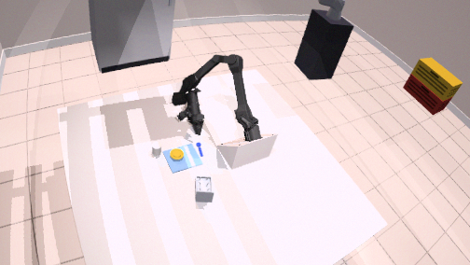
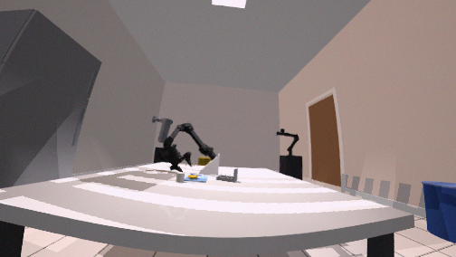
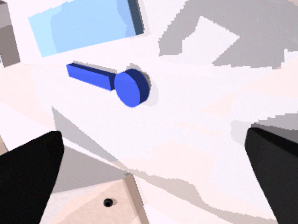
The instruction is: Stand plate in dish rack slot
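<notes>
The yellow plate (image 1: pixel 176 154) (image 2: pixel 193 176) lies on the blue placemat (image 1: pixel 179 166) (image 2: pixel 200 179) (image 3: pixel 80 30); the plate is outside the wrist view. The small grey dish rack (image 1: pixel 204 196) (image 2: pixel 235 175) stands apart from the mat, nearer the bottom in the top view. It looks empty, but its slots are too small to make out well. My gripper (image 1: pixel 190 125) (image 3: pixel 154 139) is open, with nothing between its fingers. It hangs above the table, beyond the mat and spoon in the top view.
A blue spoon (image 1: pixel 200 149) (image 3: pixel 132 88) lies beside the mat. A grey cup (image 1: pixel 157 150) (image 2: pixel 180 177) stands on the mat's other side. A pale slanted panel (image 1: pixel 249 151) (image 2: pixel 213 166) stands at the arm's base, to the right of the spoon in the top view.
</notes>
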Tool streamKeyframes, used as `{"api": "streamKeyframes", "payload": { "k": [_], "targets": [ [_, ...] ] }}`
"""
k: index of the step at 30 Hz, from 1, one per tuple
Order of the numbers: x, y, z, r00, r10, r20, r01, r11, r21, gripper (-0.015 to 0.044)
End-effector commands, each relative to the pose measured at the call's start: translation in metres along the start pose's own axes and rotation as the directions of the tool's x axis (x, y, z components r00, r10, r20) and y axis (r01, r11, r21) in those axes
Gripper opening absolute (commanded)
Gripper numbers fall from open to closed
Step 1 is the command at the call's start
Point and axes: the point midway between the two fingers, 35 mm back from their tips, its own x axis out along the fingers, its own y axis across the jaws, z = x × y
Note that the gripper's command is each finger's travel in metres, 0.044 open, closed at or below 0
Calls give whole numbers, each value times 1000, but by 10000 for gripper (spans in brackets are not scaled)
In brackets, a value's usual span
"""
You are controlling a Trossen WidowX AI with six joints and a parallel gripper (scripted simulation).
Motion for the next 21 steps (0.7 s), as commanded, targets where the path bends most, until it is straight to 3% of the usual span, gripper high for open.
{"api": "streamKeyframes", "payload": {
  "k": [1,11,21],
  "targets": [
    [12,13,14,996,-58,-63,55,997,-50,400],
    [27,41,52,949,-296,-112,278,949,-152,400],
    [35,83,88,851,-525,-27,507,833,-222,400]
  ]
}}
